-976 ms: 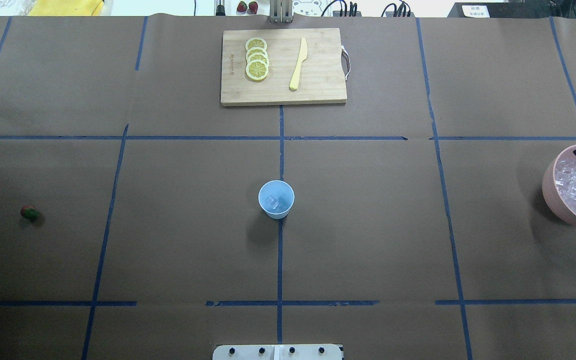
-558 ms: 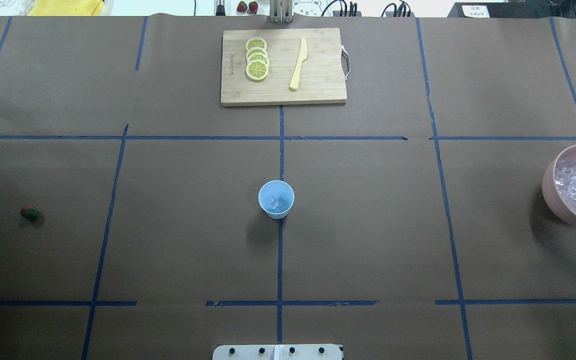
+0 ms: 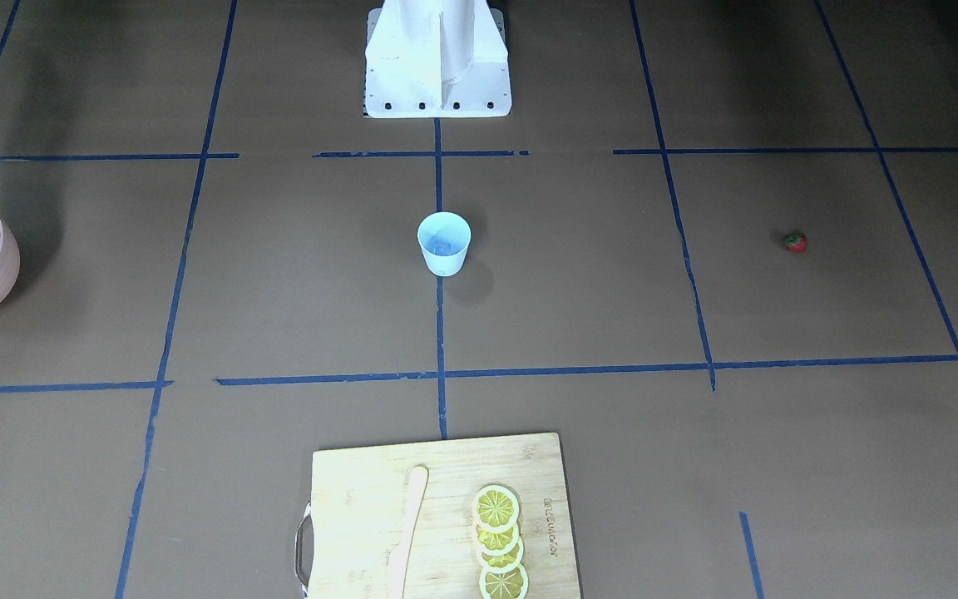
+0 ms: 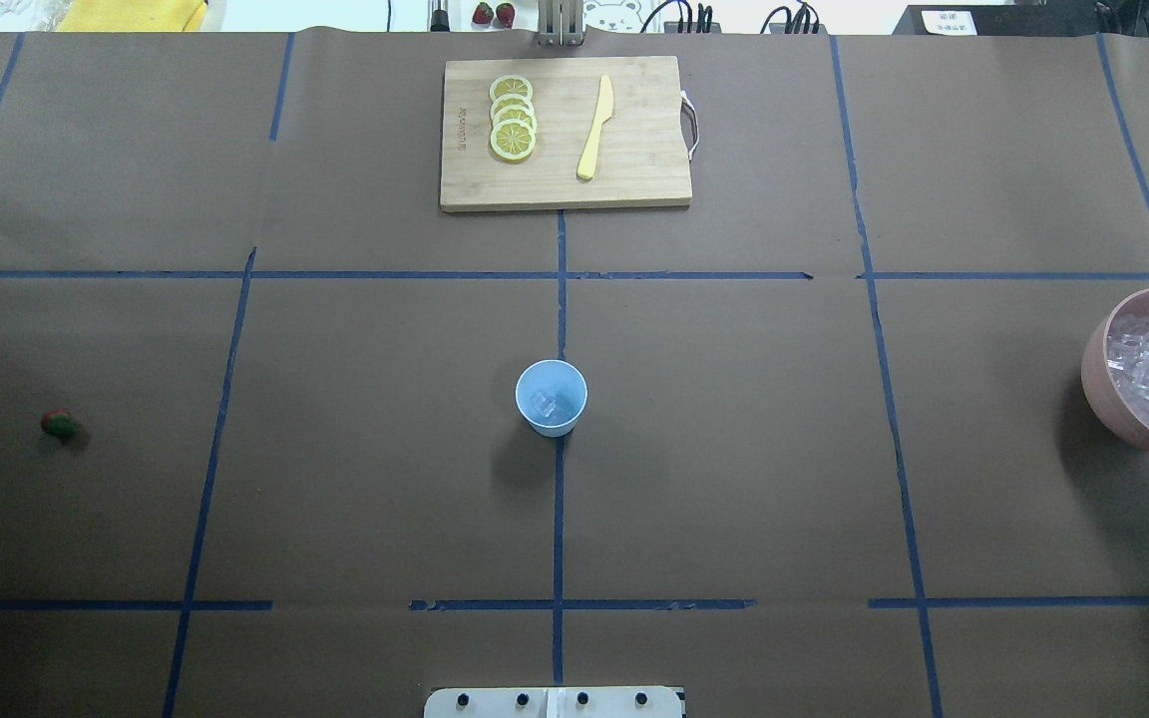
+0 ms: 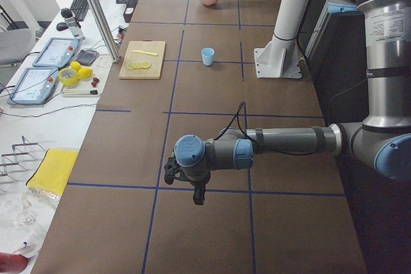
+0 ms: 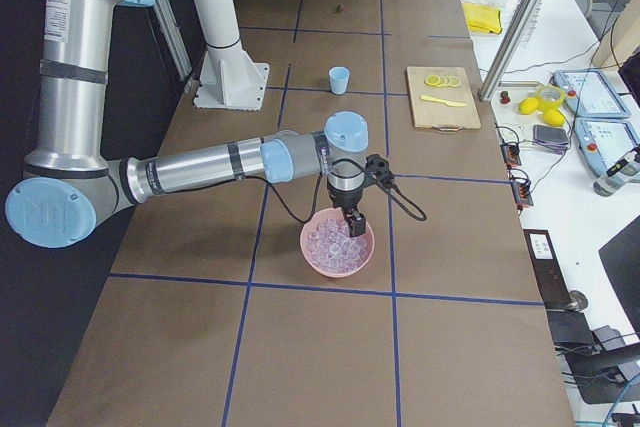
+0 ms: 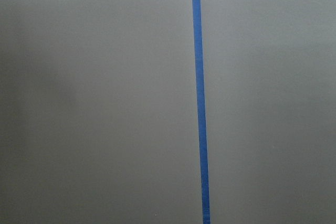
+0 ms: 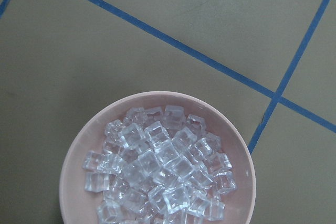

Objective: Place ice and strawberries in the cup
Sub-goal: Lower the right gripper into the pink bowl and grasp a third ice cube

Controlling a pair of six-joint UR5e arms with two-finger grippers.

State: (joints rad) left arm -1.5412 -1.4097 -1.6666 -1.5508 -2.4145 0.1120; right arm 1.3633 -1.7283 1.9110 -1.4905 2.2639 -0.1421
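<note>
Dozens of ice cubes (image 8: 160,174) are lying in a bowl (image 8: 76,148) just beneath the right claw (image 6: 353,227), likely poised to grab one; its opening cannot be told.

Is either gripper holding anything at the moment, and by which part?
I cannot tell: the right gripper, over the pink bowl of ice, and the left gripper, over the table, show only distantly.

The left arm (image 5: 289,139), grey tubes with blue joint caps, stretches out level, and the black two-finger left gripper (image 5: 198,196) points straight down. The right arm (image 6: 190,169) stretches the same way, with the right gripper (image 6: 352,229) also pointing down. The finger gaps are unclear.
</note>
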